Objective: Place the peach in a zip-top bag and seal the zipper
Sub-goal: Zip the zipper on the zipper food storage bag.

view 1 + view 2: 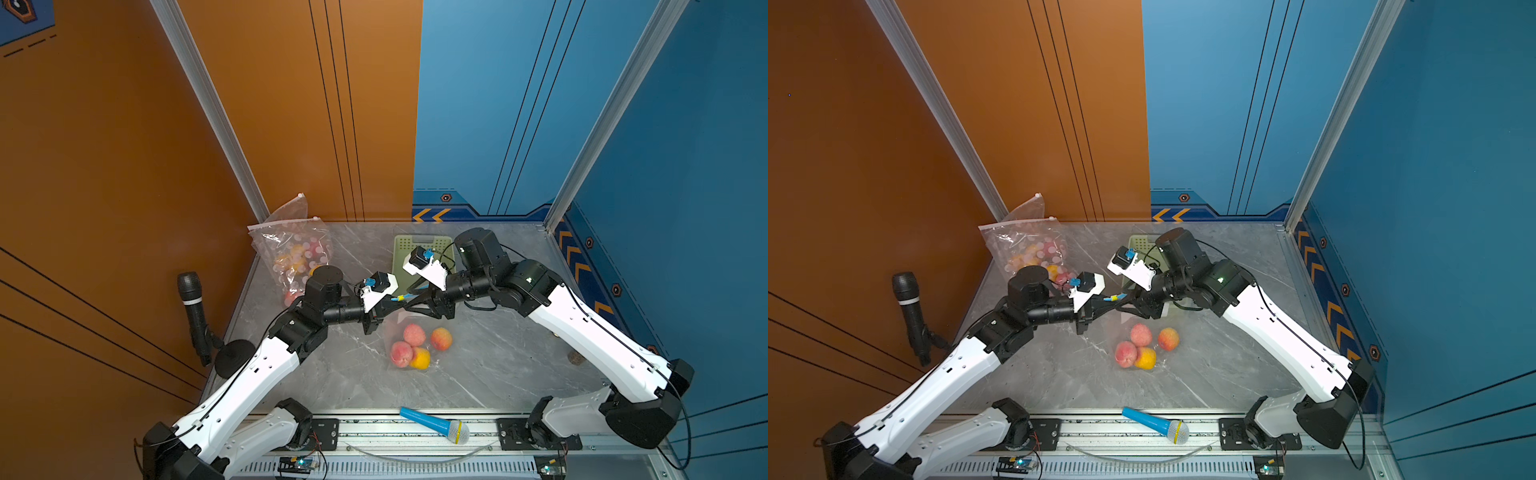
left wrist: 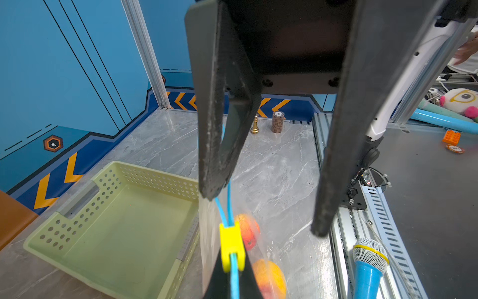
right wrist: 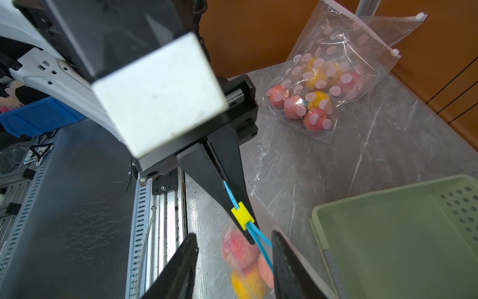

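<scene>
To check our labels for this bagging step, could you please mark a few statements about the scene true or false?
1. The left gripper is shut on the blue zipper of the clear bag. True.
2. The right gripper clamps the yellow slider. False: its jaws stand apart, off the slider.
3. Peaches sit inside the clear bag. True.
4. The blue microphone lies in the green basket. False: it lies on the front rail.
5. A dotted bag of fruit lies near the orange wall. True.

Overhead stereo pair, close wrist cameras
</scene>
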### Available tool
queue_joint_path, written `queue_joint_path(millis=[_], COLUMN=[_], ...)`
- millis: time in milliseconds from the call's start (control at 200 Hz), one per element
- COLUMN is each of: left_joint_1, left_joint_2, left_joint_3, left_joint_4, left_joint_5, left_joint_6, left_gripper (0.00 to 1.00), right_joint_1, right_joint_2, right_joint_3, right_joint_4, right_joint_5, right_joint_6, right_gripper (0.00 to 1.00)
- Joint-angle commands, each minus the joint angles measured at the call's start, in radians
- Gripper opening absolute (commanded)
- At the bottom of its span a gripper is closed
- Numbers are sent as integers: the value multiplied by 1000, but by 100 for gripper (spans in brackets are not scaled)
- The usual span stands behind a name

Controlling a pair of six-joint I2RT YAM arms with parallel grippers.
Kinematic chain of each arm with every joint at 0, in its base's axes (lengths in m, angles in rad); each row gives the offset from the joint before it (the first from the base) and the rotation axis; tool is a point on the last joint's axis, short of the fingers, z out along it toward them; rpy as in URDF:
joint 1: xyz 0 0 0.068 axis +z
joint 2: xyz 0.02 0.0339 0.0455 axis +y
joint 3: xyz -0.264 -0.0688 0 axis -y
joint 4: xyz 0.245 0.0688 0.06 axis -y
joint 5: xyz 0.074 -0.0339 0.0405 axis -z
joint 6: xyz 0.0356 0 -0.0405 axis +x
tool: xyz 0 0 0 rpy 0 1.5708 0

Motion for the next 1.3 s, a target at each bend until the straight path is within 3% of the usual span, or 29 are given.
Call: queue_joint_path(millis=[0, 441, 606, 1006, 1146, 1297], left_joint_1=[10, 8, 8, 9, 8, 11], left_joint_2=[-9, 21, 20, 23, 24, 28], left_joint_3=[19, 56, 56, 70, 70, 67], left_joint_4=[1, -11, -12, -33, -35, -32], left_joint_5=[46, 109, 103, 163, 164, 142], left_joint_6=[-4, -3, -3, 7, 7, 7], left_gripper=[0, 0, 0, 0, 0, 0], right_joint_1=[3, 16, 16, 12, 9, 3], right_joint_2=[18, 55, 57, 71, 73, 67], right_joint_3=[45, 78, 78, 77, 74, 73], right_joint_4=[-37, -64, -64, -63, -65, -66], right_joint_5=[-35, -69, -79, -41, -60, -88], right_joint_6=[-52, -92, -94, -102, -109, -114], right_gripper=[46, 32, 23, 37, 37, 30])
